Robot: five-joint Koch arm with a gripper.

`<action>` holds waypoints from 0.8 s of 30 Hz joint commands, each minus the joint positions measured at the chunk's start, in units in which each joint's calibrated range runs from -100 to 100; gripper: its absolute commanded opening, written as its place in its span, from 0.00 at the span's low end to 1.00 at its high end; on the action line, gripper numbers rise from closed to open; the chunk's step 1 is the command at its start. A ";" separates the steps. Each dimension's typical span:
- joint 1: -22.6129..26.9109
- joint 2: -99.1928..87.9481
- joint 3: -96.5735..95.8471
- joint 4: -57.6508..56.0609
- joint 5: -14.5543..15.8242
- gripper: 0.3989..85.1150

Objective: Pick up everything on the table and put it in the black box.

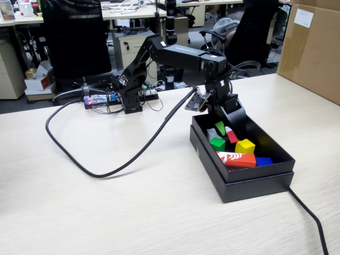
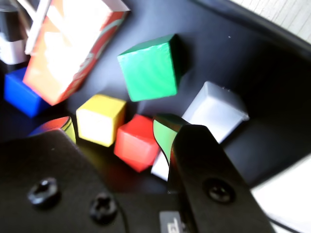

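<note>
Just beneath your hand [image 2: 116,141], which hangs released inside the black box [image 1: 249,183], the red cube [image 2: 138,143] lies between yellow cube [image 2: 99,119] and white block [image 2: 216,109].

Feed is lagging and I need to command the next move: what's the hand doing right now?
The hand: open, holding nothing, over the black box; the red cube lies loose on the box floor between its jaws.

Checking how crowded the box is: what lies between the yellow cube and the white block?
In the wrist view, the red cube sits between the yellow cube and the white block, with the claw's green-tipped finger beside it.
</note>
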 commanded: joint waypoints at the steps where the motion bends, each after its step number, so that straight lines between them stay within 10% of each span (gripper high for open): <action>1: -0.54 -12.15 0.81 2.14 -0.10 0.48; 14: -13.72 -49.33 -23.40 3.09 -4.59 0.58; 24: -18.75 -73.08 -69.09 27.37 -9.33 0.57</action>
